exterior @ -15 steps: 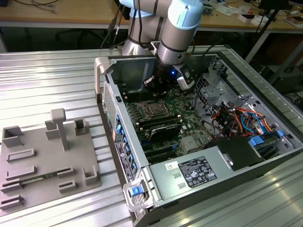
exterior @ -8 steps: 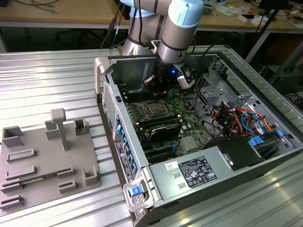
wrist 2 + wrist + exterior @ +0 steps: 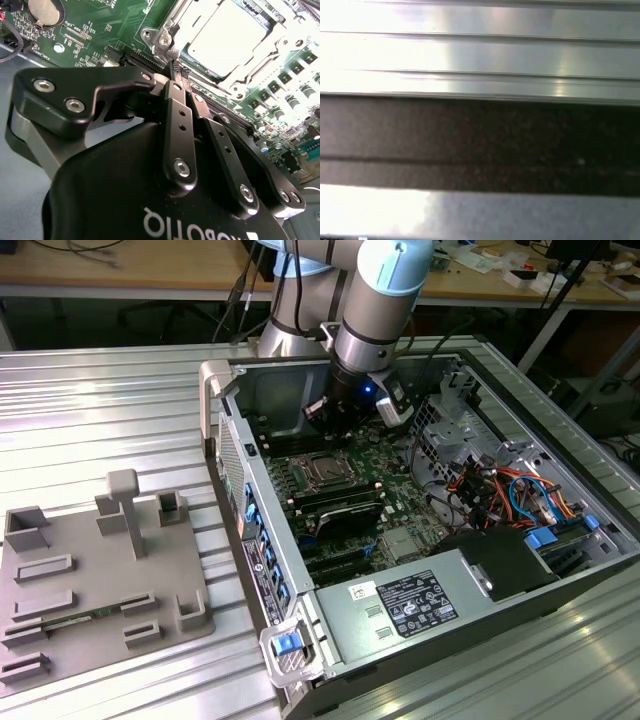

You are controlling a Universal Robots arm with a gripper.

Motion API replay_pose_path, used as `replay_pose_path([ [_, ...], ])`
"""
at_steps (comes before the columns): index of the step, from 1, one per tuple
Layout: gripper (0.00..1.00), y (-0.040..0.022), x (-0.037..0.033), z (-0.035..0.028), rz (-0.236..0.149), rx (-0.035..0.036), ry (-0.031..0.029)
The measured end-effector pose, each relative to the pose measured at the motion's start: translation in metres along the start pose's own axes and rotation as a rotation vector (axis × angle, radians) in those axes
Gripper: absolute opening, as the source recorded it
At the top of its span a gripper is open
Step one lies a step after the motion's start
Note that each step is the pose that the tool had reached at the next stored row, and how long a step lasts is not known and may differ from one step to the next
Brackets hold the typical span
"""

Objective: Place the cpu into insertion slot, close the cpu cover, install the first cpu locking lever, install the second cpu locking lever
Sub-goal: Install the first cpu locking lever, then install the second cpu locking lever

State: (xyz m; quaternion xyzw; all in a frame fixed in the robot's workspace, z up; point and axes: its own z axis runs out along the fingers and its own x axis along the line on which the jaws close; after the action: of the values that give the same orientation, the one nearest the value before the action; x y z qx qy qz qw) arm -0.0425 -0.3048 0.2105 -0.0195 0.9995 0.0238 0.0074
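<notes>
Now | gripper (image 3: pixel 176 70) pinched closed, empty (tips together) | cpu (image 3: pixel 227 37) just beyond, in insertion slot (image 3: pixel 165 40)

Fine print, too small to read, on the white label (image 3: pixel 414 605) of the power-supply box (image 3: pixel 340 615); partly cut-off, upside-down white lettering across the gripper (image 3: pixel 176 70) housing.

Silver cpu (image 3: pixel 232 37) seated in insertion slot (image 3: pixel 322 472), cpu cover (image 3: pixel 260 55) closed.
</notes>
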Motion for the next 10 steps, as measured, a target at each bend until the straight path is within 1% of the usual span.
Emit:
replay_pose_path([
  [6,0.11,-0.0004,0.0000,0.0000,0.000,0.0000,0.0001],
  [8,0.11,-0.0026,0.0001,-0.0001,0.000,0.0000,0.0001],
  [10,0.11,-0.0027,0.0001,-0.0002,0.000,0.0000,0.0001],
])
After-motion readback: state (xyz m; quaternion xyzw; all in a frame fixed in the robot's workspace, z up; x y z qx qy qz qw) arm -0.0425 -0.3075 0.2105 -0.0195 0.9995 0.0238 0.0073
